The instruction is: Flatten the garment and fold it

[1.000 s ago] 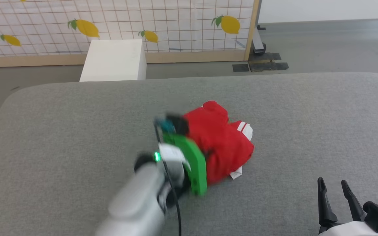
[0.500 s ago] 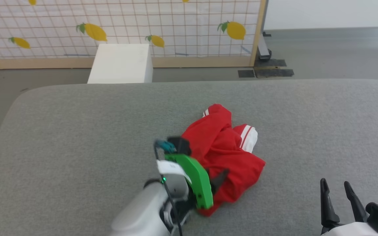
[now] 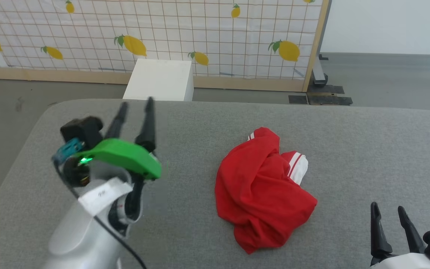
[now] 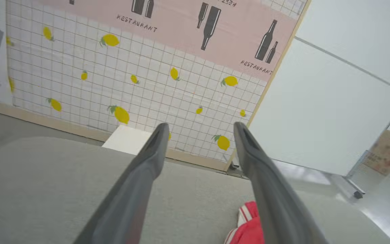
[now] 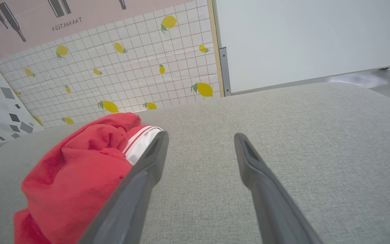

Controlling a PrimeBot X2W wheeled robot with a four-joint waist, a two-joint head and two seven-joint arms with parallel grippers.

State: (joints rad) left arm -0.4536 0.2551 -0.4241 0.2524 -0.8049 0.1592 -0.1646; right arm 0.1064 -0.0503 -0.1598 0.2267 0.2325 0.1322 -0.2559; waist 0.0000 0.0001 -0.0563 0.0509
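Your garment [image 3: 259, 194] lies in a crumpled red heap on the grey tabletop [image 3: 200, 123], a little right of the middle in the head view. A white sleeve [image 3: 300, 167] with red stripes pokes out on the heap's right side, and a short run of striped trim shows at its far tip. The cloth is bunched and folded over itself, nowhere near flat.

Your left pincer [image 3: 137, 102] is raised above the tabletop, left of the garment and well apart from it. Its two dark fingers point towards the far edge and stand apart, with nothing between them. Along those fingers in the left wrist view, you see the garment's striped edge at the bottom, just beside the right-hand finger.

Your right pincer [image 3: 388, 206] sits at the lower right corner of the head view, near the heap's near-right side but clear of it. Its fingers are also spread and hold nothing. In the right wrist view the red heap and the white sleeve lie to the left, partly hidden behind the left-hand finger, and bare grey tabletop shows in the gap.

Past the far edge, a white box [image 3: 161, 79] stands on the floor in front of a lemon-print panel [image 3: 200, 30].
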